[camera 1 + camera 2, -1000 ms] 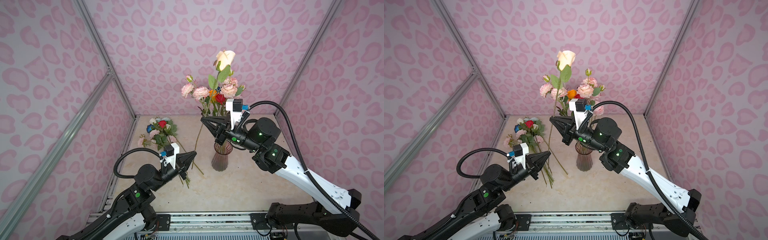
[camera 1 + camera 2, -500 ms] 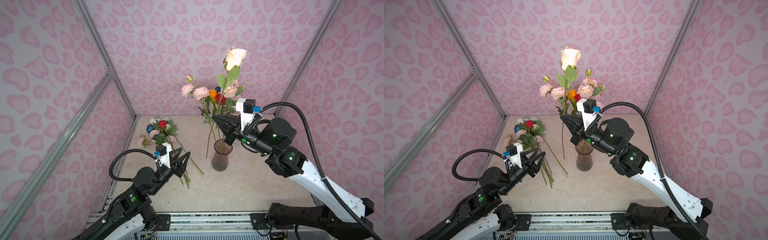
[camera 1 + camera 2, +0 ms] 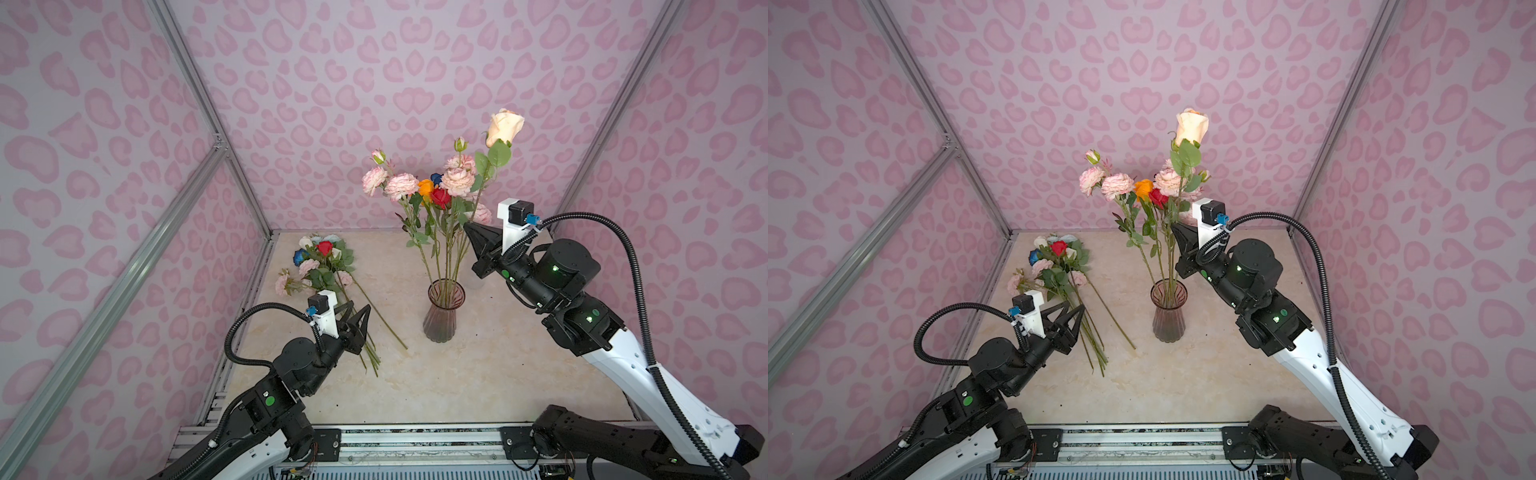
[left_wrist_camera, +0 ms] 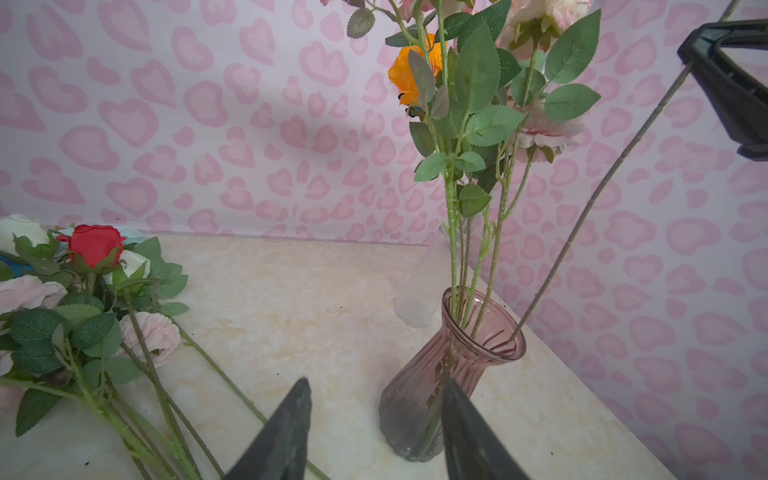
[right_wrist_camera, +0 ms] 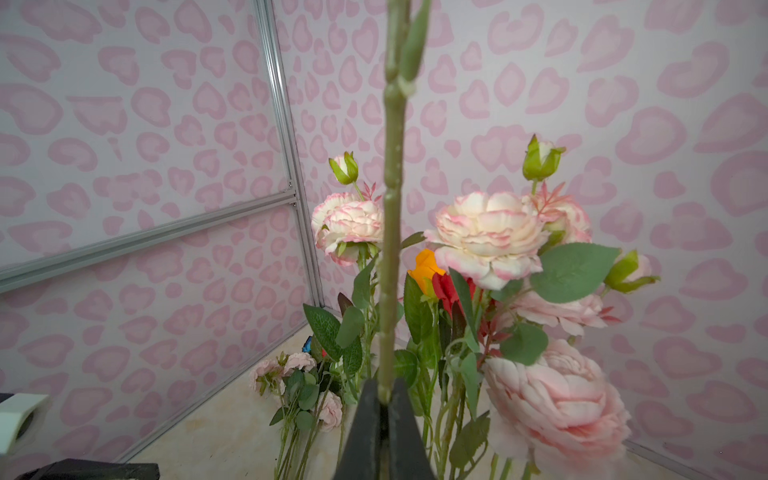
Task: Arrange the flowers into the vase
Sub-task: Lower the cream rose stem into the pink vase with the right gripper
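A ribbed pink glass vase (image 3: 443, 311) (image 3: 1168, 311) (image 4: 449, 374) stands mid-table, holding pale pink, orange, red and dark blue flowers (image 3: 432, 191) (image 3: 1142, 189) (image 5: 486, 237). My right gripper (image 3: 467, 226) (image 3: 1174, 228) (image 5: 384, 399) is shut on the stem of a tall cream rose (image 3: 504, 126) (image 3: 1191, 126). That stem (image 4: 602, 183) slants down to the vase mouth. More flowers (image 3: 324, 266) (image 3: 1054, 266) (image 4: 83, 299) lie in a pile at the left. My left gripper (image 3: 359, 313) (image 3: 1073, 309) (image 4: 374, 386) hangs open and empty over their stems, left of the vase.
A frosted clear cup (image 4: 415, 307) (image 3: 473, 282) stands just behind the vase. Pink patterned walls with aluminium posts (image 3: 208, 137) (image 3: 942, 137) close in the table on three sides. The right gripper's black fingers (image 4: 731, 83) show high above the vase.
My right gripper has carried the cream rose to the right, bringing its stem end to the vase mouth. My left gripper has opened and drawn back left.
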Robot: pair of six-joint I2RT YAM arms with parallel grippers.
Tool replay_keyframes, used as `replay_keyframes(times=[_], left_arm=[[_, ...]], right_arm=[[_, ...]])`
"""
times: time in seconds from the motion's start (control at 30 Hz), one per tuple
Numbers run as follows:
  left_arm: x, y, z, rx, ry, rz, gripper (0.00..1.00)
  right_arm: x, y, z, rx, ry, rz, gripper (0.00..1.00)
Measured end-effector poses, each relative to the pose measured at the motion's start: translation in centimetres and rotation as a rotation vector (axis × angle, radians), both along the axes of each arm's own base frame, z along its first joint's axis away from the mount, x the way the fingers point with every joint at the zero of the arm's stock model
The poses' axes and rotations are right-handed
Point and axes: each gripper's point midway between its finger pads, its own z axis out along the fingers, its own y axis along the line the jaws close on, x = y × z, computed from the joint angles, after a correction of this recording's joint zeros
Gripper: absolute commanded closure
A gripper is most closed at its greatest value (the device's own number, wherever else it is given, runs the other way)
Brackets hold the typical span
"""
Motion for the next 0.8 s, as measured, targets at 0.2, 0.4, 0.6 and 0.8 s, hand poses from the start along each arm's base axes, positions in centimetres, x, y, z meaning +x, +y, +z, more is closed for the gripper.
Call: replay_keyframes(times=[0.2,0.4,0.6,0.8], left_arm=[[0.0,0.1,-0.3,0.007,0.006,0.003,0.48],[0.3,-0.3,-1.0,0.028,0.025,0.003,0.48],[0.8,-0.8,-1.7,0.055,0.049,0.002,0.49],[1.0,-1.1,-2.1,0.068,0.061,0.002,0.49]], right_arm=[[0.7,0.4,-4.9,-0.019,0.056,-0.002,0.91],[0.7,0.7,-8.3,-0.032,0.102,-0.001,0.78],[0.0,1.4,-10.4,-0.061,0.14,0.009,0.7],[-0.9,0.1,-11.5,-0.056,0.149,-0.028,0.7]])
